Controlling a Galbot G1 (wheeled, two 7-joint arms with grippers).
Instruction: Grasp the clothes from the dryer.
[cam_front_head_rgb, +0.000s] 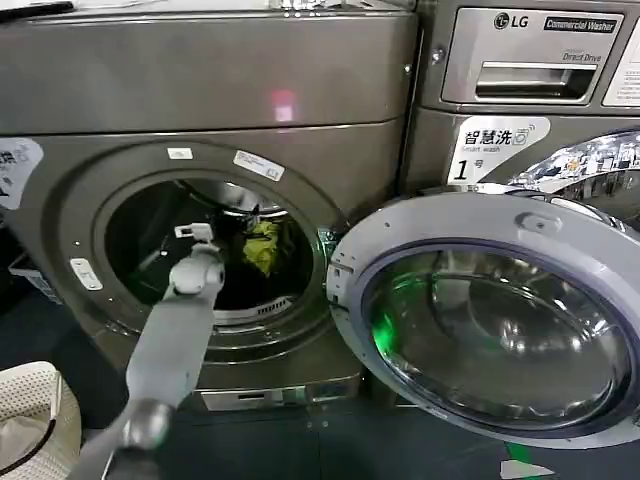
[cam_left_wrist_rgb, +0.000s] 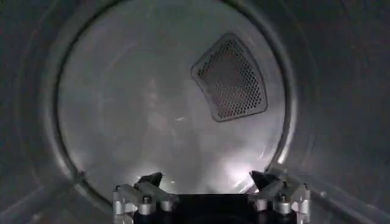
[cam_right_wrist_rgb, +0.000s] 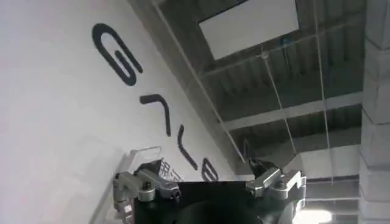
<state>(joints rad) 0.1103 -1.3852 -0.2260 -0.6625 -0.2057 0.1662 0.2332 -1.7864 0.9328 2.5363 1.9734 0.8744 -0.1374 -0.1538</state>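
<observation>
The dryer (cam_front_head_rgb: 200, 80) is the bronze-grey machine on the left, and its round door (cam_front_head_rgb: 490, 320) is swung open to the right. In the drum, a yellow-green piece of the clothes (cam_front_head_rgb: 262, 245) lies against dark fabric at the back right. My left arm reaches through the porthole, with the left gripper (cam_front_head_rgb: 200, 235) just inside and to the left of the yellow-green piece. In the left wrist view the left gripper (cam_left_wrist_rgb: 207, 178) is open with nothing between its fingers, facing the drum's back wall and a perforated vent (cam_left_wrist_rgb: 231, 78). My right gripper (cam_right_wrist_rgb: 207, 167) is open, empty and points up at a ceiling.
An LG washer (cam_front_head_rgb: 530, 60) stands to the right of the dryer, partly behind the open door. A white mesh bag (cam_front_head_rgb: 30, 420) sits on the floor at the lower left. The dark floor lies in front of both machines.
</observation>
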